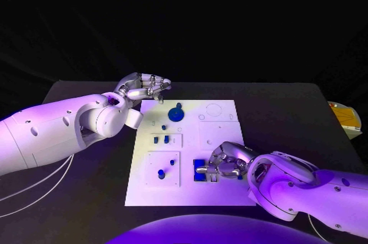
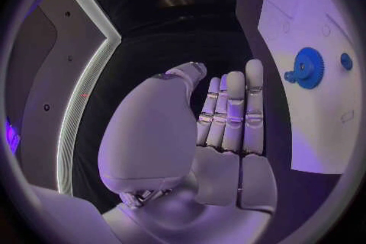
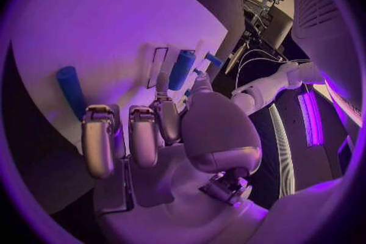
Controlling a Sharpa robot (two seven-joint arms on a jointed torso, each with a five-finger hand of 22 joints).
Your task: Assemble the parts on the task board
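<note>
My left hand [image 1: 145, 87] hovers empty, fingers loosely apart, off the far-left corner of the task board [image 1: 222, 193], the blue gear [image 1: 176, 114] just beside it. My right hand [image 1: 222, 167] hovers shut over the blue block [image 1: 201, 168] at the near edge, not gripping it; next I must seat it squarely

— Anything besides the job on my feed?
— I see the dark counter [image 1: 284, 111], and a pale box with an orange-tan top [image 1: 346, 118] just off its right edge.
— And on the left?
— Thin white cables [image 1: 38, 188] trail across it.
</note>
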